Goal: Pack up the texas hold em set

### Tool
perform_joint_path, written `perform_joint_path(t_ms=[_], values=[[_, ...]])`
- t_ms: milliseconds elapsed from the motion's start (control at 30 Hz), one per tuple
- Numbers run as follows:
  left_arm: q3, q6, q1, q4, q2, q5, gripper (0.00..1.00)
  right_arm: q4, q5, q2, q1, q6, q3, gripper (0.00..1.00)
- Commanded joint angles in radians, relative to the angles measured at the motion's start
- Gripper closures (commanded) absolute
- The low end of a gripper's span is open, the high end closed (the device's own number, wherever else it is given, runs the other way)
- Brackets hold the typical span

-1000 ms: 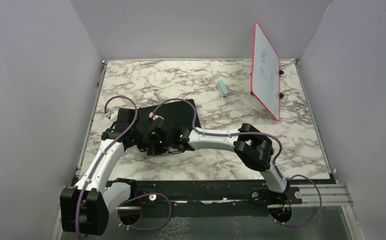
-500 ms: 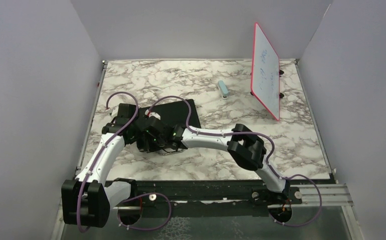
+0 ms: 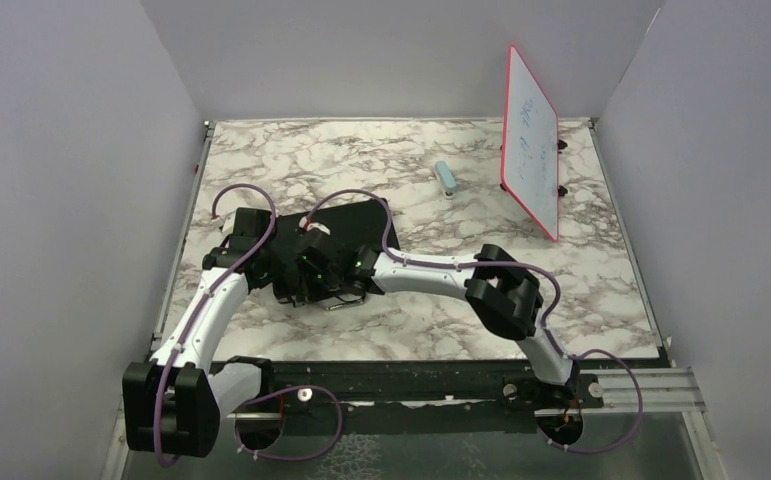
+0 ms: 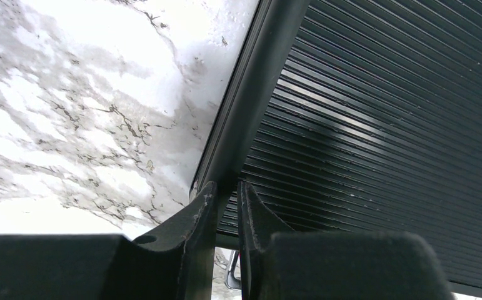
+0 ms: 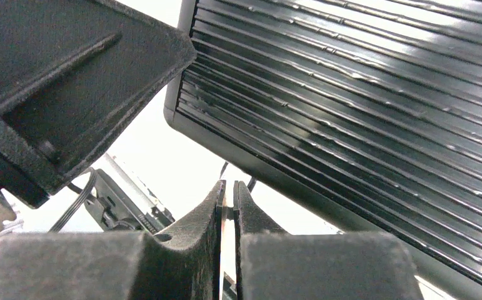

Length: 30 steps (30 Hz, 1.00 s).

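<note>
The black ribbed briefcase lies closed on the marble table, left of centre. Both grippers crowd its near edge. My left gripper sits at the case's near left corner. In the left wrist view its fingers stand almost together, just under the case's dark rim. My right gripper is beside it with its jaws shut to a thin slit below the case's ribbed lid. A small silver fitting shows at the case's near edge. Chips, cards, dice and buttons are out of view.
A red-framed whiteboard stands upright at the back right. A pale blue oblong block lies to the left of it. White walls close in the table on the left, back and right. Purple cables loop over both arms.
My left arm has stayed at the case's near left corner. My right gripper has shifted slightly along the near edge. The silver fitting now shows below the grippers.
</note>
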<state>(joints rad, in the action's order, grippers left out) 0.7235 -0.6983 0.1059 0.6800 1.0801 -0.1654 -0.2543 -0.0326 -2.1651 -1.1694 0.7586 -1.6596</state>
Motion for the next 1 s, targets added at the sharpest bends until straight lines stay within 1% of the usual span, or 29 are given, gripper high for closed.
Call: perform_joint_path(t_ms=[0, 67, 200, 300, 400, 533, 633, 700, 767, 867, 967], values=[[-0.027, -0.006, 0.003, -0.004, 0.002, 0.081, 0.80, -0.119, -0.064, -0.039, -0.007, 0.005, -0.014, 0.89], [-0.026, -0.004, 0.004, -0.006, 0.004, 0.081, 0.80, -0.135, -0.060, -0.045, -0.006, 0.019, -0.007, 0.91], [-0.020, -0.001, 0.003, -0.008, 0.010, 0.082, 0.80, -0.141, -0.074, -0.063, -0.006, 0.080, 0.034, 0.97], [-0.018, 0.000, 0.003, -0.011, 0.013, 0.083, 0.80, -0.128, -0.062, -0.077, -0.007, 0.101, 0.043, 0.98], [-0.016, 0.001, 0.003, -0.010, 0.014, 0.083, 0.80, -0.139, -0.038, -0.092, -0.006, 0.102, 0.008, 0.99], [-0.013, 0.006, 0.002, -0.012, 0.018, 0.086, 0.80, -0.110, 0.021, -0.077, -0.006, 0.096, -0.004, 0.99], [-0.002, 0.015, 0.002, -0.013, 0.016, 0.094, 0.80, -0.027, 0.036, -0.004, -0.007, 0.062, 0.056, 0.98], [0.010, 0.026, 0.002, -0.016, 0.005, 0.102, 0.79, 0.046, 0.039, 0.081, -0.008, 0.034, 0.123, 0.96], [0.028, 0.050, 0.002, -0.024, -0.013, 0.115, 0.77, 0.074, 0.052, 0.154, -0.007, -0.005, 0.174, 0.94], [0.075, 0.102, 0.002, -0.024, -0.060, 0.137, 0.70, 0.039, 0.114, 0.264, -0.007, -0.044, 0.248, 0.88], [0.131, 0.207, 0.002, -0.024, -0.131, 0.211, 0.65, -0.067, 0.200, 0.393, -0.007, -0.108, 0.321, 0.80]])
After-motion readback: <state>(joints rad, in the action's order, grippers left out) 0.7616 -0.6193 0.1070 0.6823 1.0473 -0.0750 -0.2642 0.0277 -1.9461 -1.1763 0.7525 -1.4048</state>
